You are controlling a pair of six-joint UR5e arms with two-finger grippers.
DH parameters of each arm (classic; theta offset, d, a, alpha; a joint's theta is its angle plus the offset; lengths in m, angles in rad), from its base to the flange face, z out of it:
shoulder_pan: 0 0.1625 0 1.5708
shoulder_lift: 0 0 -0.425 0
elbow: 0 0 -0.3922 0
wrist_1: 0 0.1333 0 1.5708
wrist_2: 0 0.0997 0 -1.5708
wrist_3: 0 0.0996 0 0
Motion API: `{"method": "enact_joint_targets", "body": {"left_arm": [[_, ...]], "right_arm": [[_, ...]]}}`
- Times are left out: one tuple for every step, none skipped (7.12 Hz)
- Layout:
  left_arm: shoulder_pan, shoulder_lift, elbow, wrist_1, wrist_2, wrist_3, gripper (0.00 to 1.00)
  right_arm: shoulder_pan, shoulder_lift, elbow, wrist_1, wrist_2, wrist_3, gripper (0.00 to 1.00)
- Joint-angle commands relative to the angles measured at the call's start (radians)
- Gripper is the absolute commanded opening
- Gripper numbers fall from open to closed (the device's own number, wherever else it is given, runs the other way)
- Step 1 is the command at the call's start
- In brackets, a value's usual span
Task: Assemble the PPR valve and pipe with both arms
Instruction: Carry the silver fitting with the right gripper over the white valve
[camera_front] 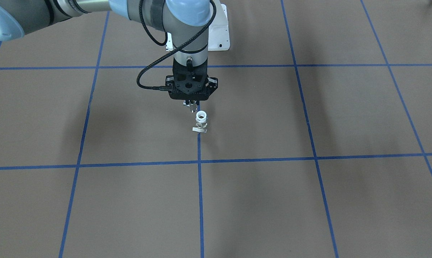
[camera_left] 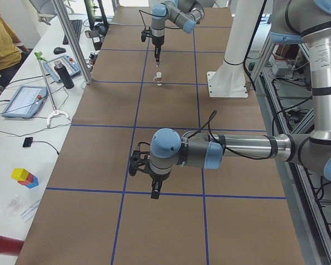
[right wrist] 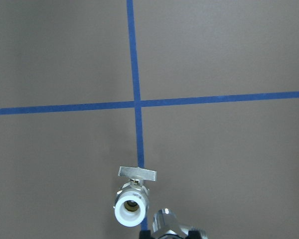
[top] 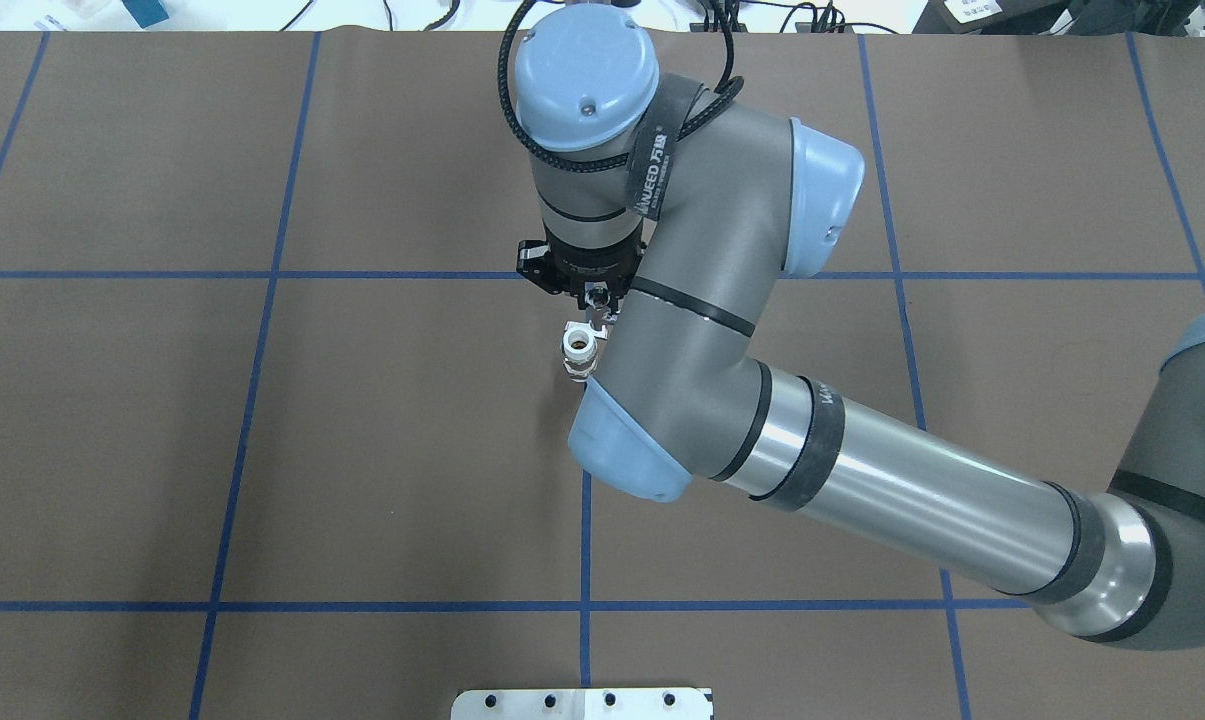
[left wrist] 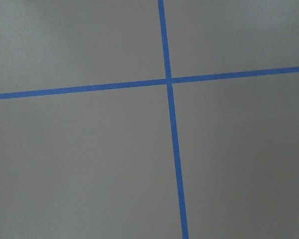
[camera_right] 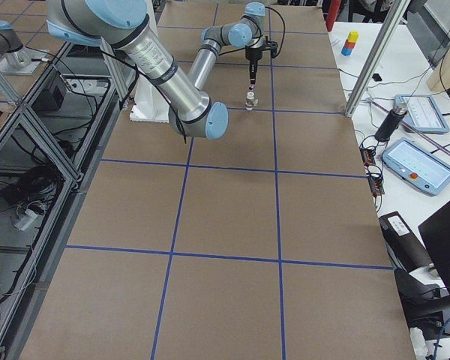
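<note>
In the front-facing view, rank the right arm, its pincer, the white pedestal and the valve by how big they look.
1. right arm
2. pincer and pedestal: these look alike, and the pedestal is partly hidden, so I have not ranked them
3. valve

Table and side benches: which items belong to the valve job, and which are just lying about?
Job:
- valve, upright on the table
- right pincer, just above it
- left pincer, over bare table

Lying about:
- tablet
- bottle
- coloured blocks
- white pedestal

Right arm (top: pixel 702 300), left arm (camera_left: pixel 237 150): grey tubes, light-blue joint caps, silver segments, black braided cable (camera_front: pixel 153 88).
</note>
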Motion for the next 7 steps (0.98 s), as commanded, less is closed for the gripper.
{"method": "enact_joint_targets", "body": {"left_arm": [[0.0,0.0,0.0,0.0,0.0,0.0,1.0],[0.0,0.0,0.0,0.002,0.0,0.0,1.0],[0.0,0.0,0.0,0.0,0.0,0.0,1.0],[0.0,0.0,0.0,0.002,0.0,0.0,1.0],[0.0,0.0,0.0,0.0,0.0,0.0,1.0],[0.0,0.0,0.0,0.0,0.0,0.0,1.0],[0.0,0.0,0.0,0.0,-0.001,0.0,1.0]], "right_arm": [[-0.03,0.008,-0.05,0.072,-0.034,0.044,0.0],[-0.036,0.009,-0.072,0.081,-0.049,0.045,0.0],[-0.038,0.008,-0.077,0.081,-0.058,0.044,0.0],[-0.038,0.007,-0.077,0.081,-0.059,0.044,0.0],[-0.039,0.007,-0.077,0.081,-0.059,0.044,0.0],[-0.044,0.006,-0.077,0.081,-0.059,0.044,0.0],[-0.045,0.007,-0.077,0.081,-0.059,0.044,0.0]]}}
